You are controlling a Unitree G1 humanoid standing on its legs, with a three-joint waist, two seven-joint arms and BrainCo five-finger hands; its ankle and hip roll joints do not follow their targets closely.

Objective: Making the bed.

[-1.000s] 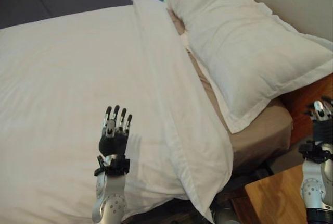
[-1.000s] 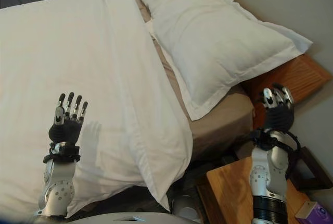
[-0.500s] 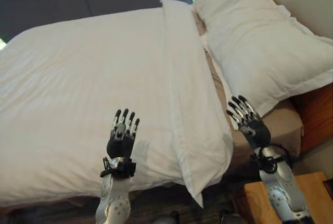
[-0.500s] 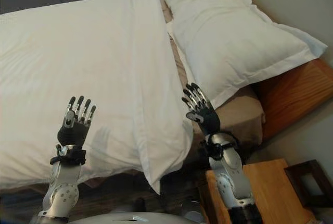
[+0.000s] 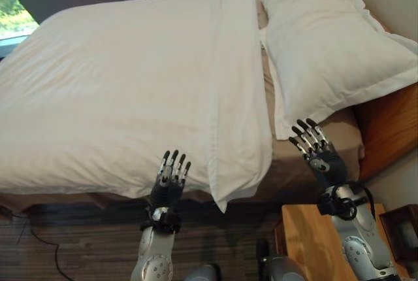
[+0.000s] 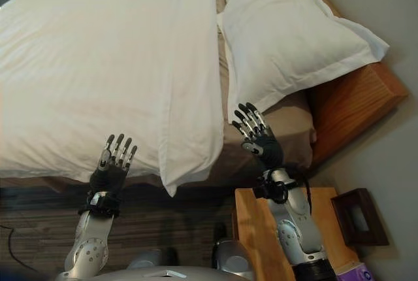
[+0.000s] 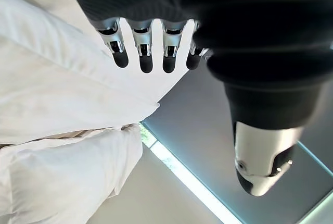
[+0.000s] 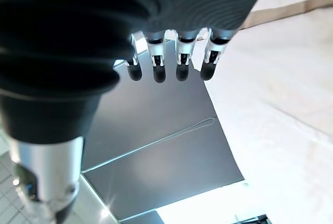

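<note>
Both arms are held out at the bedside; left robot hand (image 5: 169, 180) spread, empty, beside the soft, light duvet (image 5: 117, 78) covering the bed; grip its folded edge (image 5: 236, 98); right robot hand (image 5: 319, 151) spread below the pillow (image 5: 326, 39).

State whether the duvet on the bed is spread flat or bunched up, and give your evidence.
Spread flat. The white duvet lies smooth across the bed, its top edge turned back in a straight band just below the pillow.
</note>
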